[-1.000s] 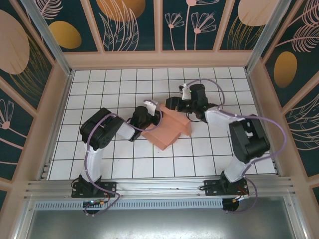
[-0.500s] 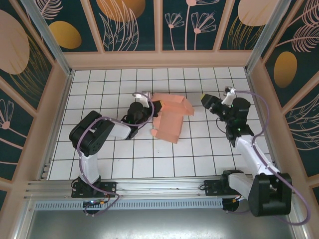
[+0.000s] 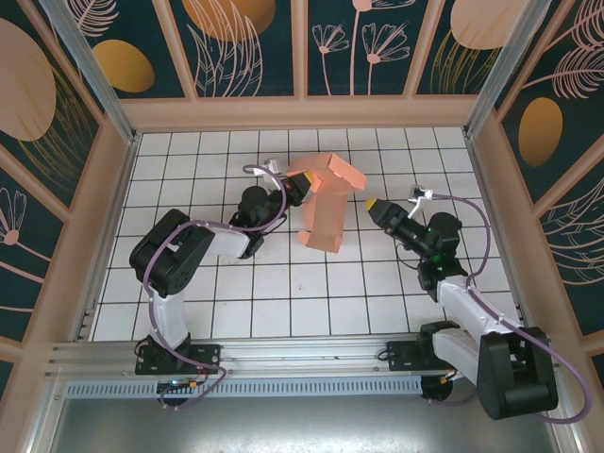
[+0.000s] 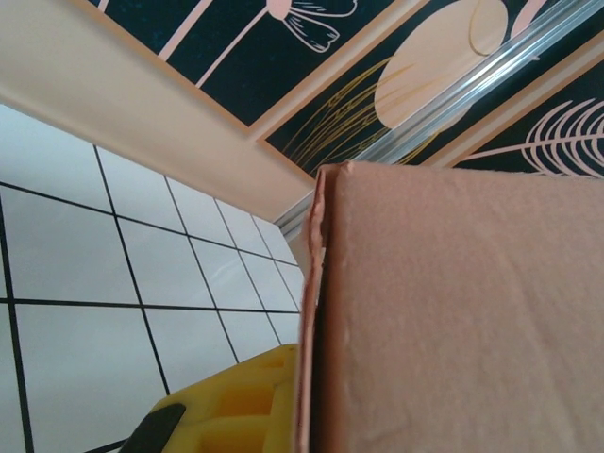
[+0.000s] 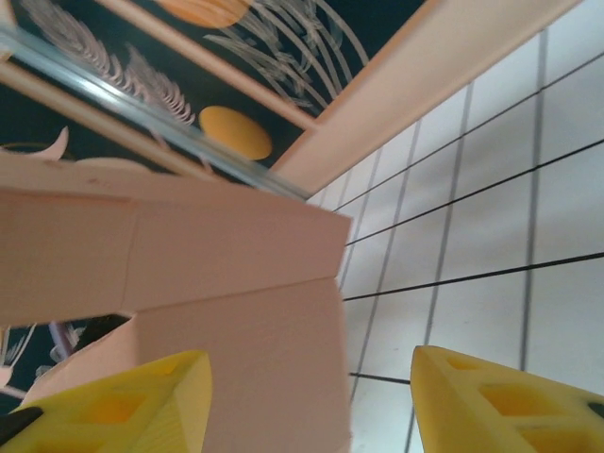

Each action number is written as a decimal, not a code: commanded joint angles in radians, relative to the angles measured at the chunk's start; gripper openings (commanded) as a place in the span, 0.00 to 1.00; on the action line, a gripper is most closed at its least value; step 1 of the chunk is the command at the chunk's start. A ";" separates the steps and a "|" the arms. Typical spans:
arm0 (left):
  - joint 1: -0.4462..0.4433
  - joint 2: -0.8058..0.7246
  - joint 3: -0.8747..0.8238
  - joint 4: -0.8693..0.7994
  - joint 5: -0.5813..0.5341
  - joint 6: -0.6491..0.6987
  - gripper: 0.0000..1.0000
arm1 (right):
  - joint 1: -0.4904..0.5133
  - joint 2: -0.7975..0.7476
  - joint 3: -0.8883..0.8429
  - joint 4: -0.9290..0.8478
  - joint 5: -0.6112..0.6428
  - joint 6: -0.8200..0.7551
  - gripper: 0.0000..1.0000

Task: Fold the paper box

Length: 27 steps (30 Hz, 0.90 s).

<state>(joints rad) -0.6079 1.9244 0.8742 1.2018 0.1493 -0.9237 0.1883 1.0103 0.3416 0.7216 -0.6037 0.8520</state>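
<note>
The salmon-pink paper box (image 3: 324, 209) is partly folded and is held tilted above the white tiles at mid table, with a flap (image 3: 342, 171) sticking out at its far end. My left gripper (image 3: 298, 187) is shut on the box's upper left wall. In the left wrist view the card (image 4: 453, 311) fills the right side and one yellow finger (image 4: 226, 401) presses against its edge; the other finger is hidden behind the card. My right gripper (image 3: 372, 204) is open just right of the box, pointing at it. Its yellow fingers (image 5: 123, 406) stand partly apart, with the box (image 5: 236, 283) close in front.
Wooden walls with dark floral panels (image 3: 302, 47) enclose the tiled floor (image 3: 283, 293) on three sides. A metal rail (image 3: 293, 354) runs along the near edge by the arm bases. Open tiles lie in front of the box and at the far left.
The left gripper has lifted the box and turned it more upright. The right arm let go, swung out to the right, then came back higher up toward the box's right side.
</note>
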 commanded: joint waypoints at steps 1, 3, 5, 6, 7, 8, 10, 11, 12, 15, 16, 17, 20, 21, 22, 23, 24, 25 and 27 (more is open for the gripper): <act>0.004 0.018 0.019 0.056 0.016 -0.026 0.00 | 0.048 0.019 0.037 0.097 -0.002 0.011 0.58; 0.004 0.015 0.016 0.056 0.015 -0.016 0.00 | 0.070 0.036 0.054 0.097 0.000 0.011 0.58; 0.004 0.013 0.013 0.053 0.021 -0.005 0.00 | 0.085 0.051 0.072 0.105 -0.003 0.021 0.58; 0.003 0.012 0.012 0.054 0.022 0.000 0.00 | 0.091 0.057 0.078 0.111 -0.005 0.024 0.58; 0.004 0.012 0.009 0.056 0.022 0.006 0.00 | 0.094 0.064 0.084 0.118 -0.005 0.033 0.58; 0.004 0.010 0.007 0.056 0.023 0.012 0.00 | 0.096 0.069 0.087 0.131 -0.008 0.040 0.58; 0.005 0.007 0.001 0.058 0.016 0.018 0.00 | 0.099 0.077 0.090 0.160 -0.014 0.059 0.58; 0.004 0.008 -0.001 0.058 0.016 0.022 0.00 | 0.102 0.080 0.095 0.167 -0.017 0.064 0.59; 0.005 0.008 -0.001 0.057 0.016 0.024 0.00 | 0.104 0.081 0.100 0.168 -0.019 0.065 0.59; 0.004 0.014 0.001 0.058 0.019 0.027 0.00 | 0.110 0.081 0.116 0.165 -0.015 0.063 0.61; 0.004 0.017 0.002 0.058 0.021 0.029 0.00 | 0.113 0.081 0.121 0.163 -0.012 0.060 0.62; 0.004 0.019 0.002 0.058 0.022 0.030 0.00 | 0.114 0.084 0.125 0.160 -0.009 0.054 0.62; 0.005 0.024 0.002 0.061 0.022 0.031 0.00 | 0.120 0.099 0.138 0.153 -0.003 0.051 0.62; 0.005 0.024 0.001 0.060 0.024 0.032 0.00 | 0.123 0.105 0.144 0.146 -0.003 0.049 0.61; 0.004 0.024 0.003 0.060 0.025 0.032 0.00 | 0.126 0.114 0.153 0.134 -0.003 0.044 0.61; 0.004 0.024 0.003 0.060 0.026 0.034 0.00 | 0.130 0.121 0.160 0.123 -0.001 0.039 0.60; 0.005 0.023 0.002 0.060 0.026 0.034 0.00 | 0.133 0.129 0.166 0.114 0.003 0.038 0.58; 0.004 0.024 0.002 0.059 0.026 0.035 0.00 | 0.135 0.136 0.173 0.103 0.007 0.037 0.54; 0.004 0.022 0.000 0.058 0.025 0.038 0.00 | 0.139 0.149 0.183 0.081 0.018 0.037 0.49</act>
<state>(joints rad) -0.6071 1.9308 0.8742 1.2160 0.1524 -0.9173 0.3153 1.1465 0.4801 0.8146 -0.6018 0.8986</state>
